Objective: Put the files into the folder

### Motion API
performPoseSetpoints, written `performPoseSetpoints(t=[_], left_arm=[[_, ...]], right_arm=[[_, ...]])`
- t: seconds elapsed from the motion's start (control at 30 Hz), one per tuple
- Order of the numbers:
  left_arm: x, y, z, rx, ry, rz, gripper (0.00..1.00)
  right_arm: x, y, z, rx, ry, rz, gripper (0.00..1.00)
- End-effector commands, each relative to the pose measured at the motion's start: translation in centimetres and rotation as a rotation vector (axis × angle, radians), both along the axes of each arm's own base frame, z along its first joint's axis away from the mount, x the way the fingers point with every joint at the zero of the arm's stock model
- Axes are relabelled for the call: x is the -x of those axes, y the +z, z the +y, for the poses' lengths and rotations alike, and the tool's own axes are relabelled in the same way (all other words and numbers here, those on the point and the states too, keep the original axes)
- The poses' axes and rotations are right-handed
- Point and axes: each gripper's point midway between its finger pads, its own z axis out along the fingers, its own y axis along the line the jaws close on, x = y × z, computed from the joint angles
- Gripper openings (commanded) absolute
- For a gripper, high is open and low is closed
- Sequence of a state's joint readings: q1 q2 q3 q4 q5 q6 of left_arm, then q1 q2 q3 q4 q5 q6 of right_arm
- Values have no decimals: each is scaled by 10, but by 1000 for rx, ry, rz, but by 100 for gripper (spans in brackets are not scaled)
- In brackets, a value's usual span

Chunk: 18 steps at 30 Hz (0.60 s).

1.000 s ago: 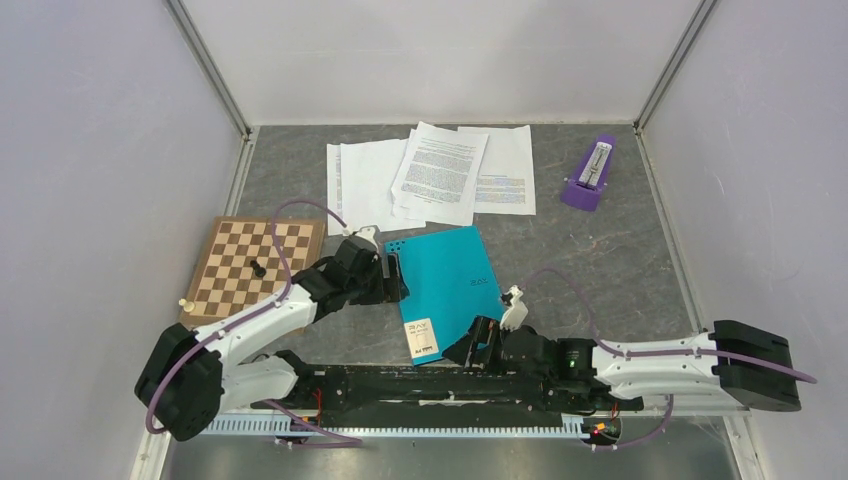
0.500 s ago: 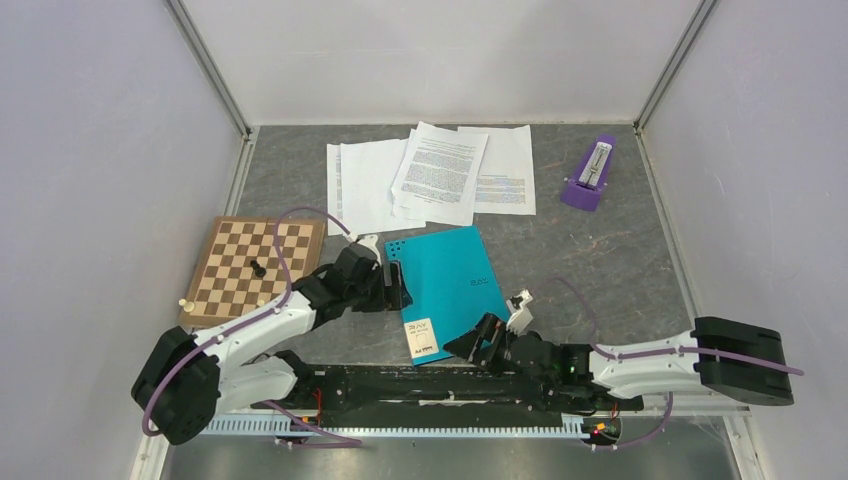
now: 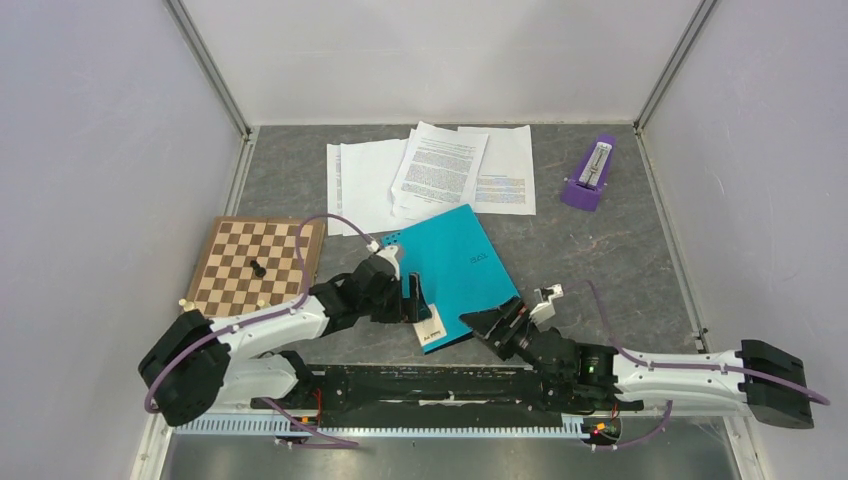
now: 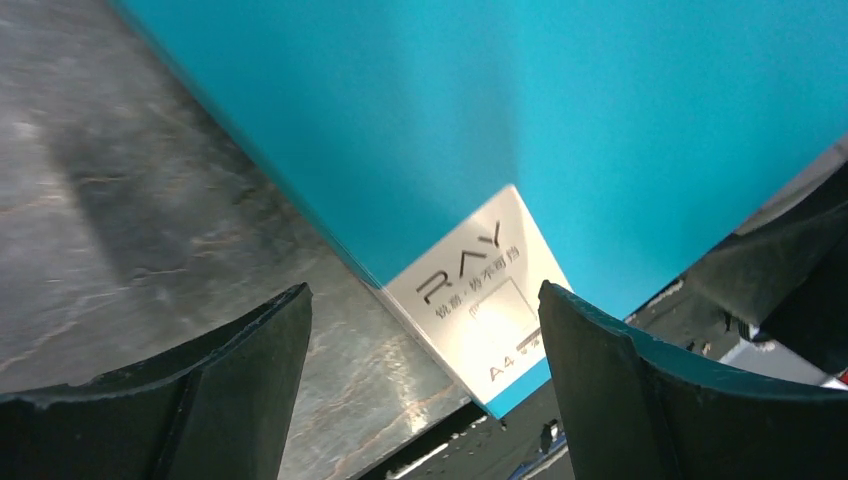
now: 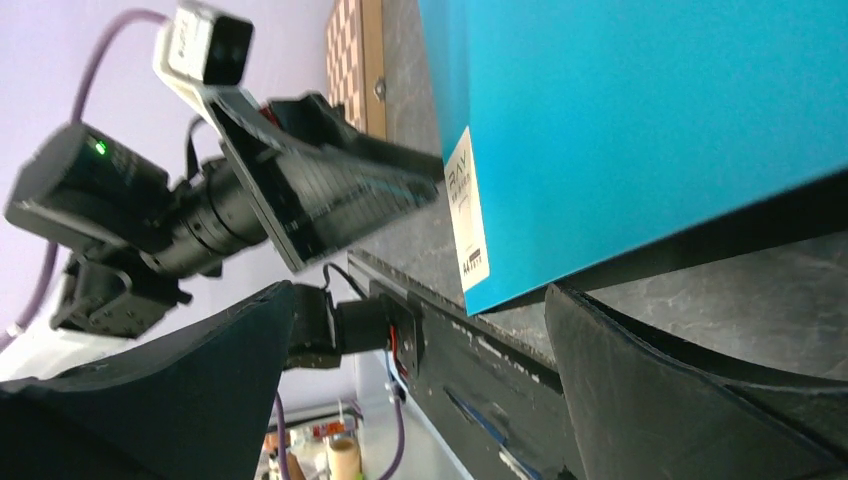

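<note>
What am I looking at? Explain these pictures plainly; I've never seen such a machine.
Two robot arms are bolted at the near edge of a grey table. The wide picture looks down from above; the other two come from cameras on each wrist, their own black fingers framing the view. On the table lie a teal folder, white printed sheets beyond it, a chessboard and a purple object. The left gripper and right gripper stand open beside the folder's near end; nothing is held.
</note>
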State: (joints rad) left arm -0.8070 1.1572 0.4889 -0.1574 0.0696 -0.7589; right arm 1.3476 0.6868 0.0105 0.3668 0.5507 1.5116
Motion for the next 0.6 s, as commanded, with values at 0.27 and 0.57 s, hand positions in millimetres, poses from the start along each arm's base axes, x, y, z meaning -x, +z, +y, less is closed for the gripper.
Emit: performPoseSetpoints(t=[0.27, 0.57], left_arm=[[-1, 26, -47, 120, -29, -30, 90], [-9, 39, -31, 35, -5, -89, 90]], right_arm=[[-33, -34, -46, 203, -173, -118, 98], [-42, -33, -54, 191, -229, -185, 98]])
